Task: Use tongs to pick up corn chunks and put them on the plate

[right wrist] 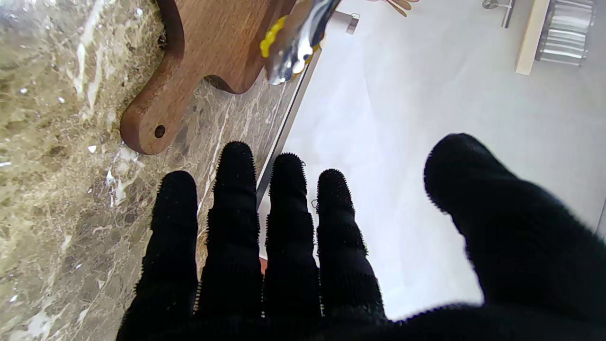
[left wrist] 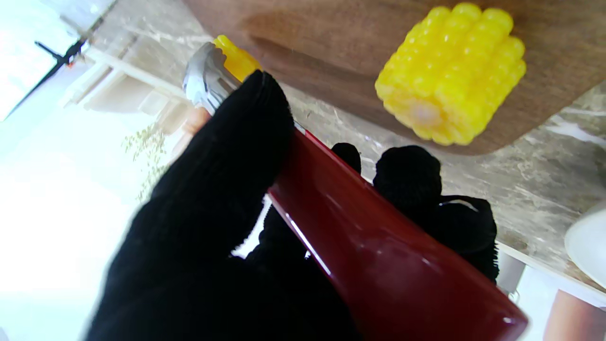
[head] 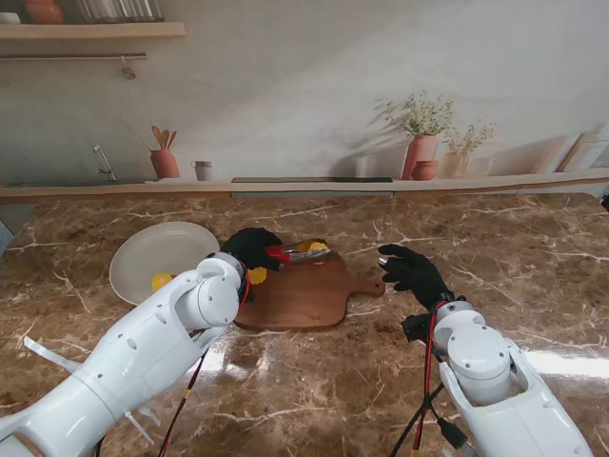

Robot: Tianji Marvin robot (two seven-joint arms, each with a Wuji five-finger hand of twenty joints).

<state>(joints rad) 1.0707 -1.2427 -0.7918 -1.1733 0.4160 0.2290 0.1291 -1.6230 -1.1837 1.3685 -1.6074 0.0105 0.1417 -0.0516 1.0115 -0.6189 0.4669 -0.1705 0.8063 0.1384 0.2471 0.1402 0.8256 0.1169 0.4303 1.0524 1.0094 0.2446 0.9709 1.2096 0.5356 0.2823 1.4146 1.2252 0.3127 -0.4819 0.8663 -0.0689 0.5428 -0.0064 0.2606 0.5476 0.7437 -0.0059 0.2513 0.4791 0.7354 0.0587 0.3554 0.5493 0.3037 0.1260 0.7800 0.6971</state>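
Left hand [head: 253,249]: gloved, wrapping the red handle of the tongs [head: 290,253]; fingers are clamping it, thumb lying along the upper arm in the left wrist view.

Tongs tips: steel ends are closing around a corn chunk [head: 313,248] at the far edge of the cutting board [head: 306,290]. In the left wrist view yellow kernels are showing just behind the steel tip [left wrist: 204,78]. I cannot tell whether the chunk is lifting clear of the wood or resting on it.

Second chunk [left wrist: 451,73]: lying on its side on the board near its left edge, close to the left wrist, untouched.

Plate [head: 143,252]: white, sitting left of the board, just beside it. One yellow piece [head: 162,281] is already lying on its near rim area.

Right hand [head: 411,269]: hovering over the marble table [head: 495,248] right of the board handle, fingers straight and side by side, thumb apart, holding nothing.

Stage (judgement): grasping the far chunk; carrying to the plate is pending.

Risk 1: the chunk is round with slick kernels; a pinch off its middle is likely letting it roll out during the leftward swing.

Risk 2: the handle is glossy; a loosening glove grip is risking the tongs springing open.

Risk 3: a low swing is risking the forearm knocking the nearer chunk off the board.
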